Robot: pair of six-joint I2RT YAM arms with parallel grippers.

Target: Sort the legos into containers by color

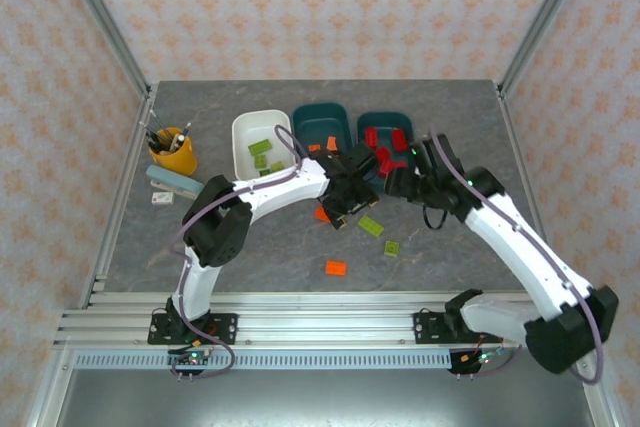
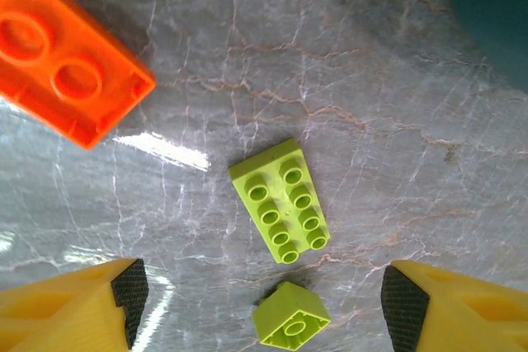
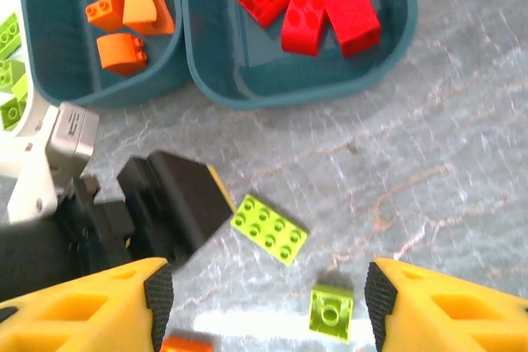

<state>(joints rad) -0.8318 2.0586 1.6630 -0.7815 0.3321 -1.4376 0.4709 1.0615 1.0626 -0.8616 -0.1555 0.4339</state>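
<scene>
While both arms reach to the middle of the grey surface (image 1: 280, 257), the left pincer (image 2: 264, 298) hangs spread above two loose green bricks and pinches nothing. Seen from its wrist, the long green brick (image 2: 279, 200) lies flat toward twelve o'clock, and the small green brick (image 2: 290, 316) sits just beside it at six o'clock, not touching. A big orange brick (image 2: 66, 59) lies at ten o'clock. The right pincer (image 3: 266, 298) is spread too and empty, above the same two green bricks. Three tubs stand in a row at twelve o'clock of the surface. The white tub (image 1: 262, 113) holds green pieces (image 1: 260, 147), the middle teal tub (image 1: 320, 122) holds orange pieces (image 3: 124, 22), and the right teal tub (image 1: 385, 115) holds red pieces (image 3: 305, 10).
</scene>
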